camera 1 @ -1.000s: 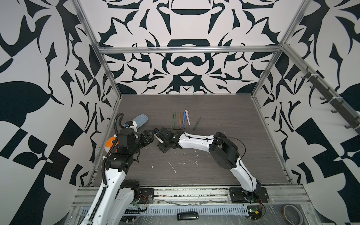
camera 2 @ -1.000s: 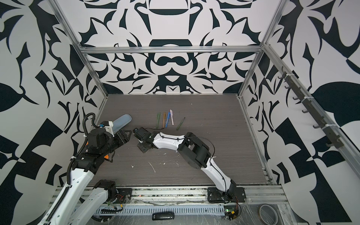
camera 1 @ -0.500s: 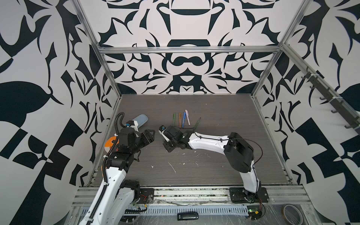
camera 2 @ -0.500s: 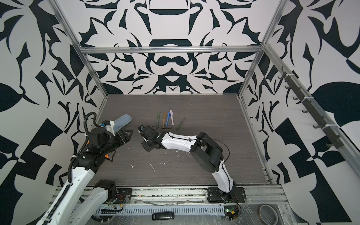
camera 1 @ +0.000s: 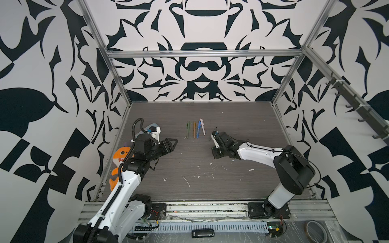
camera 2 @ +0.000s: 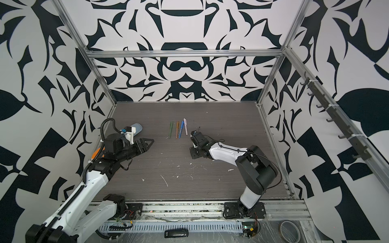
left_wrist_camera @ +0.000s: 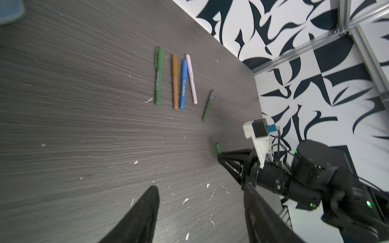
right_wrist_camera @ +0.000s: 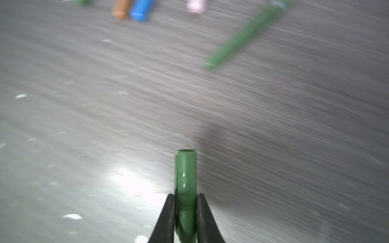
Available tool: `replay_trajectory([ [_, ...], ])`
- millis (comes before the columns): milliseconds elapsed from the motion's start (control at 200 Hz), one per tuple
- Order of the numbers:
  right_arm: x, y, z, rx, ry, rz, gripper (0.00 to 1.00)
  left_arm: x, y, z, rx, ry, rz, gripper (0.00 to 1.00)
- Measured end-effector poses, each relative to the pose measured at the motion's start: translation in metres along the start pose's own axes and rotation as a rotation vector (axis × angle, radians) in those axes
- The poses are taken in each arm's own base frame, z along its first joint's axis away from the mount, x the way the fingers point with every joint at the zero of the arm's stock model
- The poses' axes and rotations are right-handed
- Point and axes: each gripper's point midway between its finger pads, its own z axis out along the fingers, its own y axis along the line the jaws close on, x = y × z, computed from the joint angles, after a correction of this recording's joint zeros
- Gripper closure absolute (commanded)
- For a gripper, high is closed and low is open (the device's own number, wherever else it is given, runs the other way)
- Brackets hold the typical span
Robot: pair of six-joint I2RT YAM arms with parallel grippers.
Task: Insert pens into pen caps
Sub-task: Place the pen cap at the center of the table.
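The right tool [right_wrist_camera: 186,197] is clamped on a short green cap [right_wrist_camera: 186,168]. Its two black fingers pinch the near end, so most of the cap sticks out past the tips. It sits low over the tabletop [camera 1: 242,117], to the right of the row of four capped pens [left_wrist_camera: 174,80]: green, orange-brown, blue and pale pink, lying side by side. Between that row and the cap lies an uncapped green pen [left_wrist_camera: 208,105], flat on the tabletop and slightly askew to the row, its dark tip towards the back wall. Behind the tool, the right arm [camera 1: 259,151] has its white forearm stretched almost level towards the row, with the dark elbow folded up above its base at the front edge

The left tool [left_wrist_camera: 200,187] has its fingers spread wide with nothing between them. It is above the tabletop, left of the row and nearer the front, pointing towards it. The left arm [camera 1: 130,178] climbs steeply from its base, and its last links lie roughly level
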Motion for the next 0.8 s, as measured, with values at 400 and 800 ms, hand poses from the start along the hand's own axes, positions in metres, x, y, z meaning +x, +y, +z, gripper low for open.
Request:
replay_trajectory([
  [400, 0.015, -0.052, 0.004, 0.039, 0.058, 0.134, 0.69, 0.017, -0.045, 0.088, -0.006, 0.221, 0.179, 0.35],
  [800, -0.005, -0.047, -0.034, 0.013, -0.029, 0.136, 0.63, 0.043, -0.045, 0.203, -0.159, 0.406, 0.358, 0.40],
])
